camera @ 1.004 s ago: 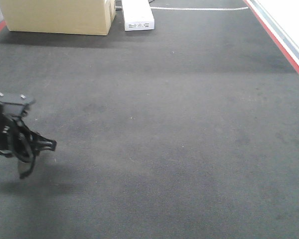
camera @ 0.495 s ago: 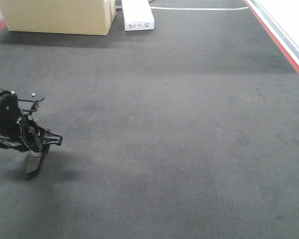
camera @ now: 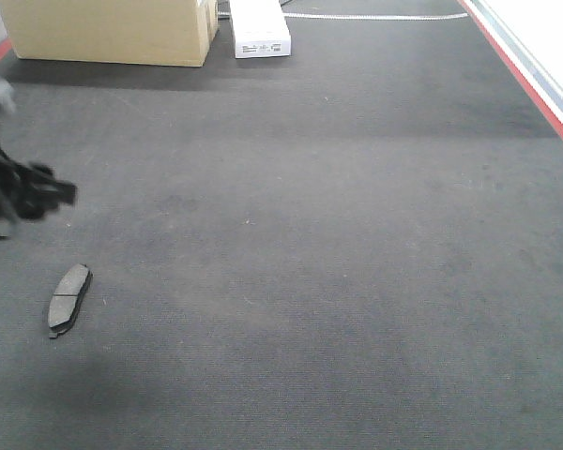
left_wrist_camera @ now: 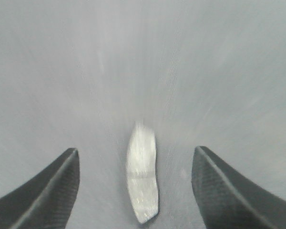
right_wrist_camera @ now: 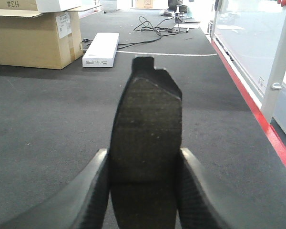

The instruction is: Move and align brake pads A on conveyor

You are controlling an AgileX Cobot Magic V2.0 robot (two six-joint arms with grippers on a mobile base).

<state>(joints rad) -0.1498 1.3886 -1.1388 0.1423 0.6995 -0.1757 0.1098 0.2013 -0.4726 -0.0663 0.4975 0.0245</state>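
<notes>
Pad lies loose on the belt, dead ahead between the wide-open jaws of the left gripper, lengthwise to its reach; right gripper pinches a second pad.

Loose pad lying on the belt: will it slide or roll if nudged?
The brake pad lies flat, so it likely won't roll or tip. The rough conveyor belt probably resists sliding. The pad looks stiff, and its low edge may be hard to pinch.

Two brake pads A, two pincers, one big cardboard box, one flat white box.
</notes>
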